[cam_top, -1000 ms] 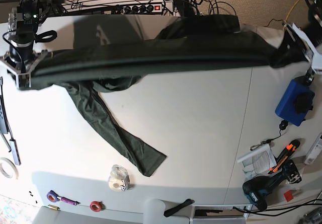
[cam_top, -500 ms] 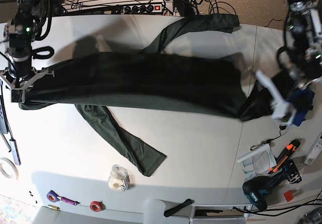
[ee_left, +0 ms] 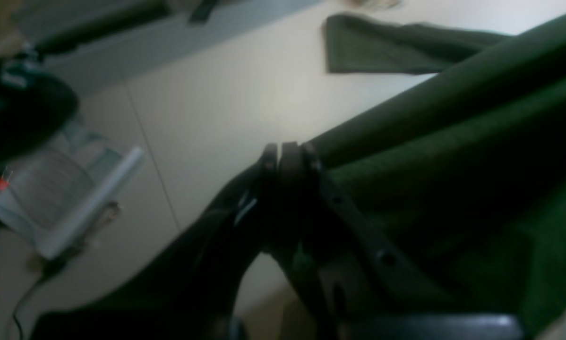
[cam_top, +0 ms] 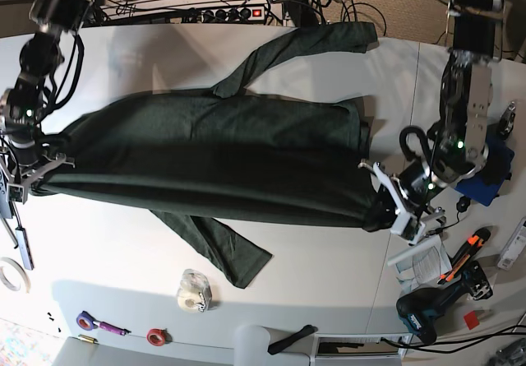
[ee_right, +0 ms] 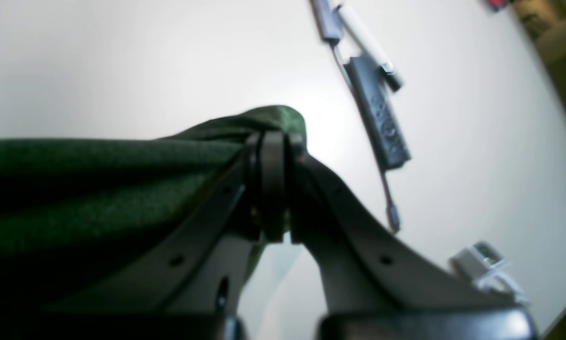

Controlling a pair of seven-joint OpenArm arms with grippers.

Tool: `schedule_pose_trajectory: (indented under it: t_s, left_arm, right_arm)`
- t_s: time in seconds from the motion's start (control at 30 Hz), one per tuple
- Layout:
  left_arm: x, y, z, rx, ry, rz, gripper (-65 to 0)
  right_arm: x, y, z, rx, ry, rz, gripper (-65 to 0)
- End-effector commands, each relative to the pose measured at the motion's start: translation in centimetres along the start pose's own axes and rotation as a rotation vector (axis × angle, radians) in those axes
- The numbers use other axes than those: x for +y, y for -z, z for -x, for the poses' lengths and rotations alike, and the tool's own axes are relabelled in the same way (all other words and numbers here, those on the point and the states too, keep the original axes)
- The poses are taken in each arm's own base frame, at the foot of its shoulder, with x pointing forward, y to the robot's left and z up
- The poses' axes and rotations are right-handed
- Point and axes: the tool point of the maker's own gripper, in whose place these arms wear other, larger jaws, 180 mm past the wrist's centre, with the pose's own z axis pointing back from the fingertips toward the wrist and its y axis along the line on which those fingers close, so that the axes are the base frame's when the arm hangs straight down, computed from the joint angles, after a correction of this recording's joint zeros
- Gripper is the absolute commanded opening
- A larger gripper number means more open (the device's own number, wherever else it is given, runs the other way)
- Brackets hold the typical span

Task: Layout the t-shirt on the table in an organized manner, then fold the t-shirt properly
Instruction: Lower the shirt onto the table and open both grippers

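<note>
The t-shirt (cam_top: 214, 156) lies stretched lengthwise across the table (cam_top: 320, 259) between both arms, the left gripper (cam_top: 393, 204) clamped on its end nearest the table seam and the right gripper (cam_top: 31, 171) clamped on the opposite end.

Left gripper (ee_left: 287, 153): jaws closed, pinching dark green t-shirt (ee_left: 453, 156). Fabric stretches rightward from the gripper; one sleeve end lies flat beyond it on the white table (ee_left: 226, 104). Blurred papers (ee_left: 65, 198) lie left of the gripper.
</note>
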Motion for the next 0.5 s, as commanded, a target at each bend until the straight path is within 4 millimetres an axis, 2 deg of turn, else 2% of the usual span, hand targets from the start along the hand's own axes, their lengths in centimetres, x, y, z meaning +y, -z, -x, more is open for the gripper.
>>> schedule_pose_trajectory:
  t_s: [0.0, 0.13, 0.23, 0.3, 0.33, 0.37, 0.43, 0.47]
  left_arm:
    - [1.5, 0.2, -1.9, -0.058, -0.002, -0.033, -65.0]
    - [3.6, 2.0, -0.5, -0.032, -0.072, -0.059, -65.0]
    - [4.0, 2.9, 0.3, -0.021, -0.104, -0.051, -65.0]
    - [3.6, 3.1, 0.5, -0.035, -0.101, -0.019, -63.6]
    - [3.5, 3.1, 0.6, -0.038, -0.100, -0.007, -56.3]
    - [3.4, 3.1, 0.7, -0.039, -0.101, -0.003, -48.2]
    - [3.4, 3.1, 0.8, -0.038, -0.102, -0.005, -35.4]
    - [3.6, 3.1, 0.7, -0.038, -0.104, -0.011, -32.0]
  right_arm:
    - [-1.3, 0.4, -2.2, -0.061, -0.002, 0.035, -65.0]
    - [0.5, 2.6, -2.5, -0.046, 0.008, -0.008, -65.0]
    - [2.2, 3.7, -2.6, -0.026, -0.007, -0.045, -64.2]
    - [3.4, 4.1, -2.7, -0.019, -0.026, -0.070, -50.2]
    - [4.0, 4.3, -2.7, -0.016, -0.038, -0.083, -43.8]
    - [4.5, 4.3, -3.0, -0.021, -0.049, -0.093, -40.0]
    - [5.4, 4.3, -3.5, -0.039, -0.065, -0.108, -39.3]
    - [5.6, 4.3, -3.8, -0.055, -0.068, -0.111, -39.3]
